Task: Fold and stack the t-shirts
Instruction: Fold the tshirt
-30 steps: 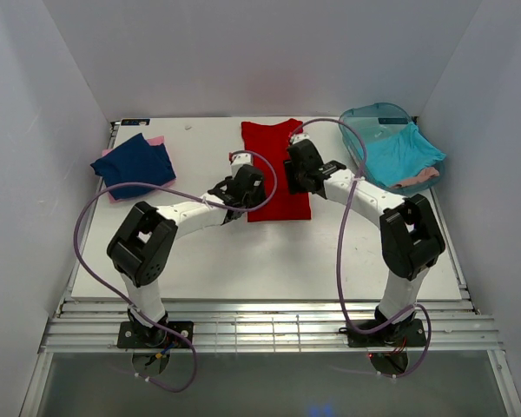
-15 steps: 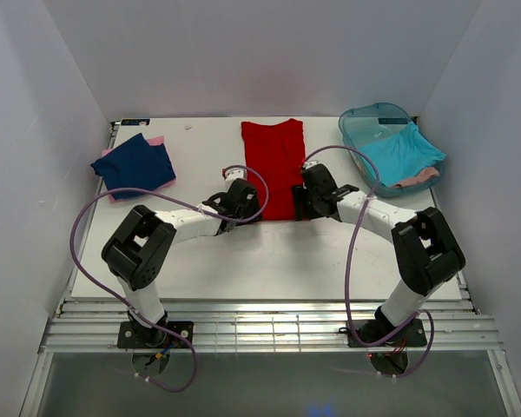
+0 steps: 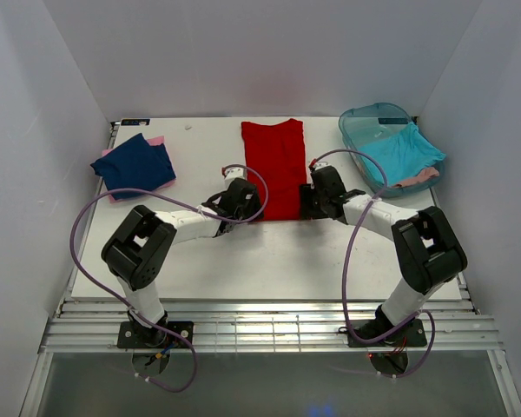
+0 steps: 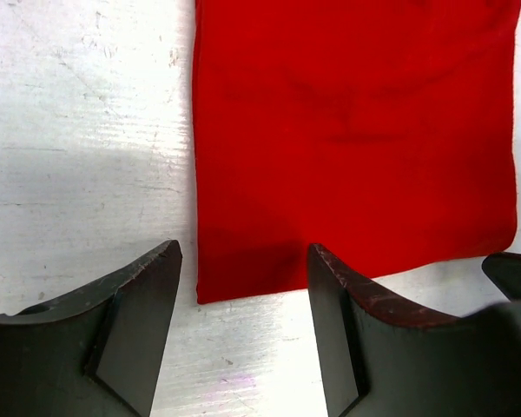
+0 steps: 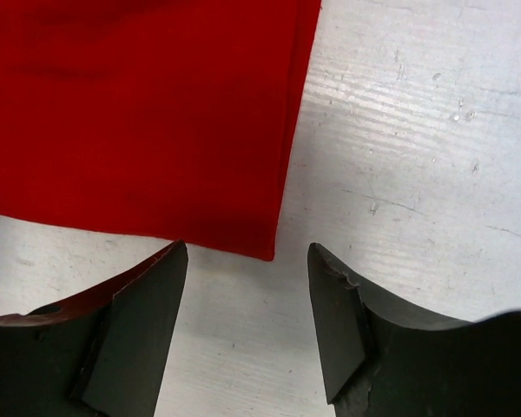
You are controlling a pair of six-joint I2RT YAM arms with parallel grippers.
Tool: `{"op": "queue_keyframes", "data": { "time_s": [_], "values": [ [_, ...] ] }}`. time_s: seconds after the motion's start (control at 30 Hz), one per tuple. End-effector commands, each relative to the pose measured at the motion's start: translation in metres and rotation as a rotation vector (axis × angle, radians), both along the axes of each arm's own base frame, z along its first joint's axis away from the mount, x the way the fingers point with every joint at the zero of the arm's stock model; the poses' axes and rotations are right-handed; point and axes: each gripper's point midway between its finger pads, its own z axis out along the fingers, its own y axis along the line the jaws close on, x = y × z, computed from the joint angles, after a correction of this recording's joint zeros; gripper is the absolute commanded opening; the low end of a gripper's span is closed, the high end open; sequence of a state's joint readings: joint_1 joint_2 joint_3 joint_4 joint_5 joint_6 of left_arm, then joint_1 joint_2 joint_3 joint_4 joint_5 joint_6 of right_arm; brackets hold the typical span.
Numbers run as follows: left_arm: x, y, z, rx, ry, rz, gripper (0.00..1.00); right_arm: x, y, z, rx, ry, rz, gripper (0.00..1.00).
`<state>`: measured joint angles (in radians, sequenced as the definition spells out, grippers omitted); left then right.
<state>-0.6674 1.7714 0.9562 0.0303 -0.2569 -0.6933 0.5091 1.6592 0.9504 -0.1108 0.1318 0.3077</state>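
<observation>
Both arms had drawn back toward the near side since a second earlier, when they hung over the middle of the red t-shirt (image 3: 274, 165).

Top view: red t-shirt flat, a narrow oblong, centre of table (image 3: 269, 261), far half. Left gripper (image 3: 246, 207) at its near left corner, right gripper (image 3: 312, 204) at its near right corner; fingertips hidden under the wrists. Navy t-shirt (image 3: 136, 163) far left, on a pink t-shirt (image 3: 156, 141) showing only an edge. Turquoise t-shirt (image 3: 404, 149) and pink cloth (image 3: 415, 180) in teal tub (image 3: 375, 113), far right.

Left wrist view: jaws spread, gripping nothing; shirt's near left corner between the fingers (image 4: 139, 321). Dark shape (image 4: 514, 271) cut off at right edge, unidentified.

Right wrist view: jaws spread, empty; near right corner between them.
</observation>
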Motion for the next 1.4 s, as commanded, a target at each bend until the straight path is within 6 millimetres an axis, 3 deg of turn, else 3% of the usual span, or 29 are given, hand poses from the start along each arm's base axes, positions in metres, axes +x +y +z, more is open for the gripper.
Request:
{"op": "queue_keyframes", "data": {
  "time_s": [0.0,0.17,0.63,0.73,0.8,0.87,0.97,1.13,1.17,1.37],
  "values": [
    [0.009,-0.006,0.029,-0.043,-0.076,-0.008,0.70,0.011,0.007,0.011,0.068,-0.041,-0.005,0.64],
    [0.009,-0.009,0.017,-0.031,-0.035,-0.013,0.70,0.015,0.008,0.011,0.080,-0.037,-0.003,0.63],
    [0.000,-0.010,-0.009,-0.022,0.027,-0.026,0.66,0.013,0.012,-0.025,0.069,0.039,0.012,0.56],
    [-0.001,-0.010,-0.016,-0.014,0.041,-0.035,0.54,0.010,0.011,-0.026,0.071,0.044,0.014,0.48],
    [-0.003,-0.010,-0.024,-0.001,0.063,-0.039,0.46,0.005,0.010,-0.029,0.068,0.055,0.019,0.37],
    [-0.007,-0.009,-0.031,0.006,0.083,-0.045,0.32,0.002,0.008,-0.029,0.063,0.057,0.020,0.25],
    [-0.014,-0.006,-0.042,0.017,0.112,-0.052,0.17,-0.007,0.003,-0.034,0.053,0.071,0.027,0.09],
    [-0.037,0.000,-0.052,0.072,0.124,-0.091,0.03,-0.036,-0.002,-0.044,0.048,0.111,0.059,0.08],
    [-0.042,0.000,-0.052,0.087,0.122,-0.106,0.00,-0.040,-0.002,-0.037,0.057,0.098,0.063,0.08],
    [-0.102,0.000,-0.045,0.150,0.133,-0.169,0.00,-0.092,-0.004,-0.024,-0.016,0.100,0.087,0.08]
  ]
}}
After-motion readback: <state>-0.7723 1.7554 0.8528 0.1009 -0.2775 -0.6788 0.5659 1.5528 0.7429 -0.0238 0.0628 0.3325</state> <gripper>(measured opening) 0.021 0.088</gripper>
